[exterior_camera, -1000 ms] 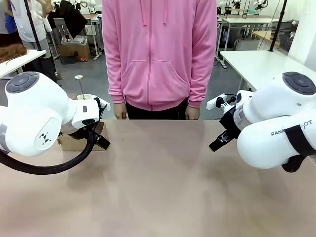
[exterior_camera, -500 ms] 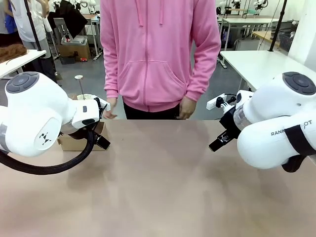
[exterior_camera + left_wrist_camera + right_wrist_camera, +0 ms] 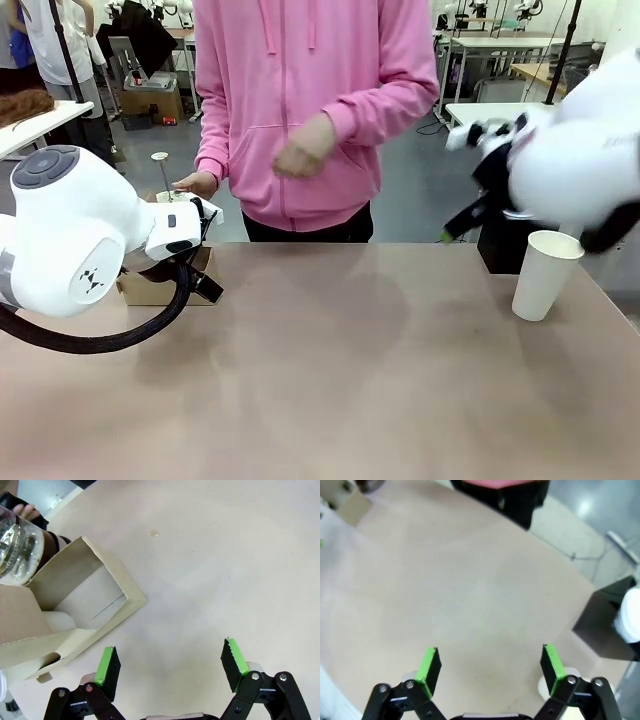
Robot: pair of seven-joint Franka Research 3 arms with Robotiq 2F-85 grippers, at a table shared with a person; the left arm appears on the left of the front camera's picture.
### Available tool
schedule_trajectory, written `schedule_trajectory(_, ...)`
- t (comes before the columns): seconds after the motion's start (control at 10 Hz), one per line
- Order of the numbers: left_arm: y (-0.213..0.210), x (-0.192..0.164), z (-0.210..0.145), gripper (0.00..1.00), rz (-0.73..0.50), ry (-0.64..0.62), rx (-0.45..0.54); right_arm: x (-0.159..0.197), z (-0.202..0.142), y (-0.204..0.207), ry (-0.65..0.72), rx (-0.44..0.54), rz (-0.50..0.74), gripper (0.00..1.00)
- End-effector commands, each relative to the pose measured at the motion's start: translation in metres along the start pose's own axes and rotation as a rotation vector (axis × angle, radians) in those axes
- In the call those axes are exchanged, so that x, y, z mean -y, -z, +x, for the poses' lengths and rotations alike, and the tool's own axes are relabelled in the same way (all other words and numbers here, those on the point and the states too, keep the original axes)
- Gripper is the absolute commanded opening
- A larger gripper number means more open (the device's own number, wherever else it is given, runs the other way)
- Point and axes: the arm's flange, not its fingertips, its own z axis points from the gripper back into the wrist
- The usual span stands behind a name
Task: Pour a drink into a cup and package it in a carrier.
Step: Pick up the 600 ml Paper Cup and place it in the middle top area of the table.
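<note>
White cup (image 3: pixel 543 275) upright on table (image 3: pixel 320 380), carrier (image 3: pixel 75 615) beside pitcher (image 3: pixel 15 545) — left tool (image 3: pixel 170 667) and right tool (image 3: pixel 490 667) spread.

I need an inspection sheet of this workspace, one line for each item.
Surface: tan table, one small spot near the carrier.
Job's things: cup upright at right, no lid; carrier at left, visible compartment empty; glass pitcher behind it, person's hand nearby.
Clutter: black box behind the cup.
Grippers: left gripper open near carrier; right gripper open above table.
Cables: black hose loops under left arm.
Surroundings: person in pink hoodie at far side; other tables behind.
</note>
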Motion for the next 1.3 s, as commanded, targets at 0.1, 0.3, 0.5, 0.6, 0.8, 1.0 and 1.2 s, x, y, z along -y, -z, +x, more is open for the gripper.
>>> schedule_trajectory(0.1,0.0,0.0,0.0,1.0,0.0,0.0,0.0,0.097,-0.02,-0.056,-0.158,0.09,0.259,1.0)
schedule_trajectory(0.3,0.0,0.0,0.0,1.0,0.0,0.0,0.0,0.146,-0.048,-0.063,-0.192,0.195,0.328,1.0)
schedule_trajectory(0.5,0.0,0.0,0.0,1.0,0.0,0.0,0.0,0.167,-0.071,-0.042,-0.137,0.229,0.352,1.0)
schedule_trajectory(0.6,0.0,0.0,0.0,1.0,0.0,0.0,0.0,0.143,-0.064,-0.081,-0.189,0.221,0.297,1.0)
schedule_trajectory(0.8,0.0,0.0,0.0,1.0,0.0,0.0,0.0,0.143,-0.064,-0.081,-0.189,0.221,0.297,1.0)
schedule_trajectory(1.0,0.0,0.0,0.0,1.0,0.0,0.0,0.0,0.148,-0.07,-0.069,-0.192,0.208,0.299,1.0)
schedule_trajectory(1.2,0.0,0.0,0.0,1.0,0.0,0.0,0.0,0.199,-0.126,-0.069,-0.117,0.377,0.367,1.0)
